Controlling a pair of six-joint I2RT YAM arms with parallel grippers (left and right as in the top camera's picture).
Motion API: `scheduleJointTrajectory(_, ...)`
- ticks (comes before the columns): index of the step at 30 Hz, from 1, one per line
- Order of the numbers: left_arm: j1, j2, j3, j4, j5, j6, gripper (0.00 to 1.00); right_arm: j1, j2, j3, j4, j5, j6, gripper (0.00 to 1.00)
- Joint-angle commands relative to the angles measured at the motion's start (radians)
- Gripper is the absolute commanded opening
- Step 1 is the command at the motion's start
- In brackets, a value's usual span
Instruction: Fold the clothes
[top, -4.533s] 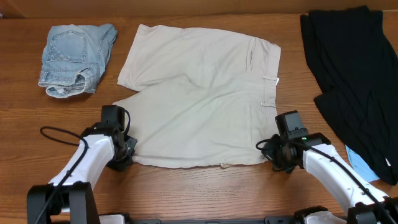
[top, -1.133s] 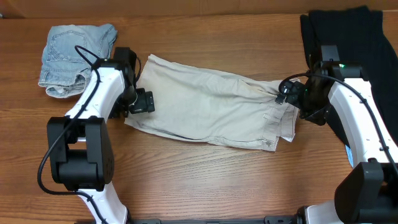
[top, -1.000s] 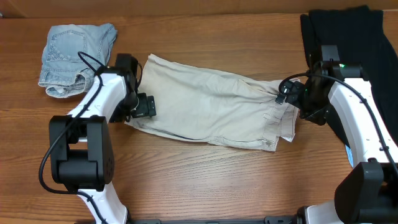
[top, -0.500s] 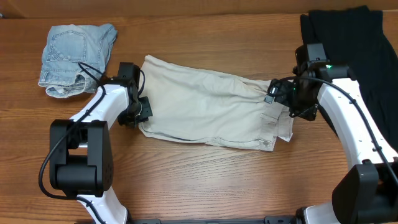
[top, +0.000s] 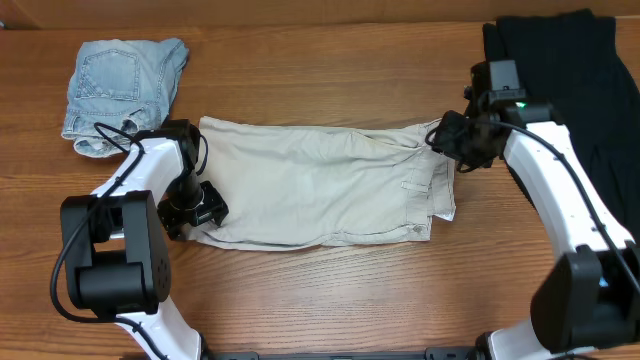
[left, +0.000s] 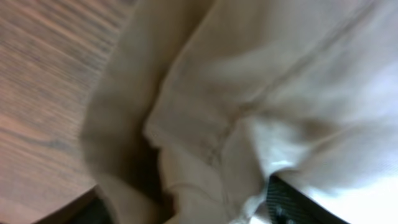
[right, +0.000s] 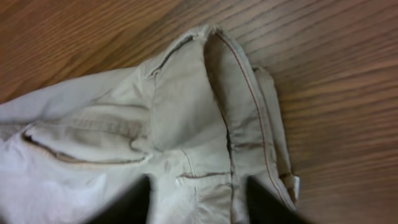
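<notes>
On the bench, cream shorts lie folded.
Left hand at eight o'clock, right hand at two, both spread apart over the shorts' edges.

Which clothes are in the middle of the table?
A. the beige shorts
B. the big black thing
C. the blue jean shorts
A: the beige shorts lie in the middle; the denim shorts sit far left, the black garment far right.

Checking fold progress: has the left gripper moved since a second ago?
Yes. The left gripper has gone toward the near edge of the table, away from the denim shorts, along the cream shorts' left end.
</notes>
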Motion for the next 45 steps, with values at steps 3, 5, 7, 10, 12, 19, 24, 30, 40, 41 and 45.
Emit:
scheduleJointTrajectory(3,-0.008,0.033,0.136,-0.108,0.01,0.024,0.83,0.036,0.103,-0.002,0.085,-0.015,-0.002,0.04)
scheduleJointTrajectory(5,-0.008,0.032,0.235,-0.18,-0.004,0.029,0.89,0.04,0.14,-0.002,0.128,-0.016,0.003,0.04)
scheduleJointTrajectory(7,-0.01,0.031,0.325,-0.24,-0.026,0.029,0.9,0.04,0.17,-0.002,0.163,-0.014,0.006,0.04)
scheduleJointTrajectory(10,-0.01,0.031,0.425,-0.28,-0.047,0.04,0.91,0.04,0.221,-0.002,0.208,-0.014,0.006,0.04)
scheduleJointTrajectory(12,-0.01,0.031,0.481,-0.29,-0.051,0.051,0.91,0.039,0.258,-0.002,0.222,-0.013,0.006,0.04)
scheduleJointTrajectory(19,-0.01,0.031,0.582,-0.272,-0.059,0.073,0.93,0.036,0.343,0.003,0.124,-0.034,0.009,0.04)
scheduleJointTrajectory(24,-0.01,0.031,0.581,-0.241,-0.069,0.073,0.96,0.012,0.3,0.077,-0.047,-0.11,-0.04,0.09)
scheduleJointTrajectory(30,-0.01,0.031,0.581,-0.217,-0.069,0.073,1.0,-0.036,0.198,0.184,-0.235,-0.092,-0.088,0.43)
scheduleJointTrajectory(40,-0.009,0.031,0.581,-0.204,-0.069,0.081,1.0,-0.139,0.188,0.025,-0.226,-0.089,-0.182,0.91)
scheduleJointTrajectory(41,-0.009,0.031,0.581,-0.203,-0.069,0.08,1.0,-0.143,0.188,-0.005,-0.2,-0.116,-0.191,0.92)
scheduleJointTrajectory(45,-0.009,0.031,0.581,-0.203,-0.069,0.081,1.0,-0.148,0.188,-0.117,-0.083,-0.224,-0.217,0.94)
